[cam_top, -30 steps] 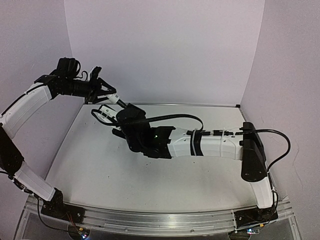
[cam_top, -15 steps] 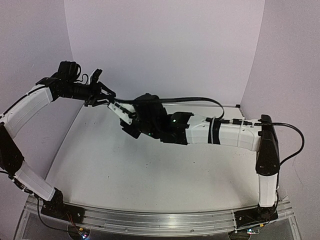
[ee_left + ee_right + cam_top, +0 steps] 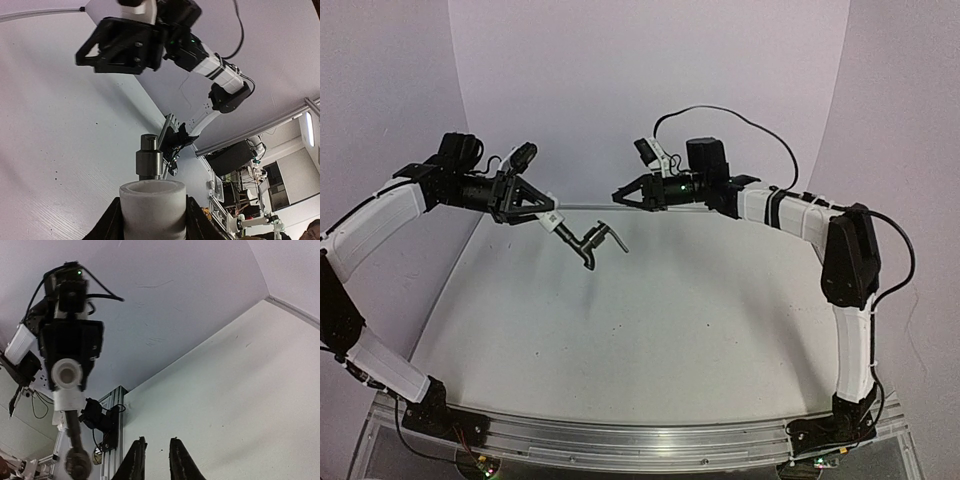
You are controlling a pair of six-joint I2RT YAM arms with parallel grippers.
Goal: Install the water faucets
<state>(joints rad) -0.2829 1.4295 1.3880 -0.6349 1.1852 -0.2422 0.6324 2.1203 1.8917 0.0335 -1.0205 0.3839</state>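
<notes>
My left gripper (image 3: 542, 208) is raised over the table's back left and is shut on the water faucet's white cylinder fitting (image 3: 152, 210). The dark hooked spout (image 3: 590, 243) sticks out beyond the fingertips, down and to the right, clear of the table. In the left wrist view the dark metal stem (image 3: 148, 160) rises past the fitting. My right gripper (image 3: 620, 193) hangs in the air to the faucet's right, pointing left at it and apart from it. Its fingers (image 3: 140, 455) stand a narrow gap apart with nothing between them. The right wrist view shows the fitting (image 3: 67, 375) end-on in the left gripper (image 3: 70, 345).
The white table (image 3: 670, 320) lies below both grippers, with an aluminium rail (image 3: 640, 440) along its near edge. Pale walls close off the back and both sides. The right arm's black cable (image 3: 720, 115) loops above its wrist.
My right arm has lifted off the faucet and swung up and back to the right, its jaws narrowing. The left gripper has kept its hold on the faucet, which now hangs in plain view.
</notes>
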